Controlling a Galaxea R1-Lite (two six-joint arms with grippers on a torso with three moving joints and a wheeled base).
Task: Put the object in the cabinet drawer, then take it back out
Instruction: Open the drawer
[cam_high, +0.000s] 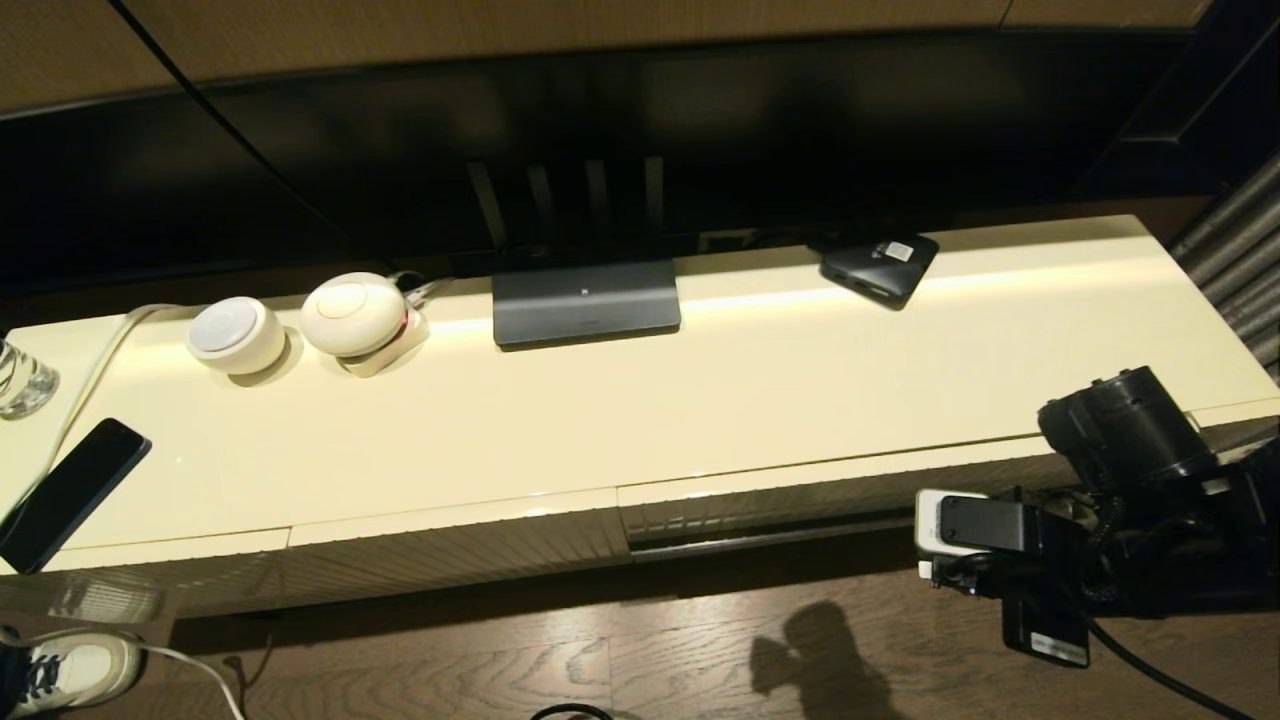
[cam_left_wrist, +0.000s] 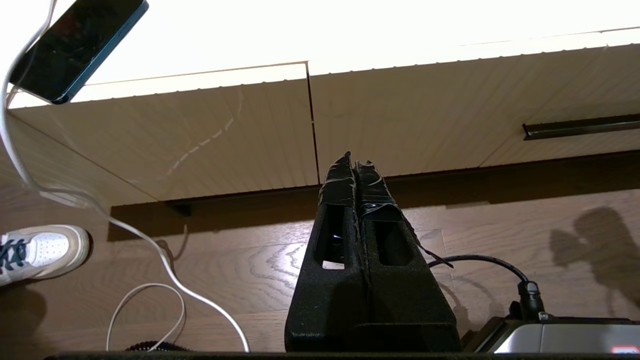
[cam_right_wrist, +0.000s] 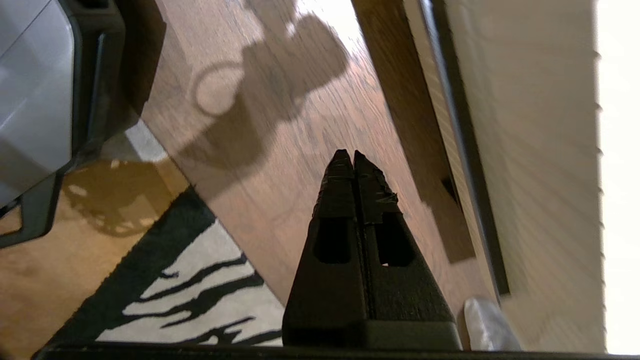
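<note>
The object is out of view. The cabinet drawer is the wide ribbed cream front with a dark strip under it, right of centre on the low cabinet; it looks pushed in. It also shows in the left wrist view and the right wrist view. My right arm hangs low in front of the cabinet's right end. Its gripper is shut and empty over the wood floor, close beside the drawer front. My left gripper is shut and empty, low over the floor, facing the cabinet front.
On the cabinet top stand a small black box with a white label, a dark router, two white round devices, a phone and a glass. A person's shoe and white cable lie left; a striped rug lies behind.
</note>
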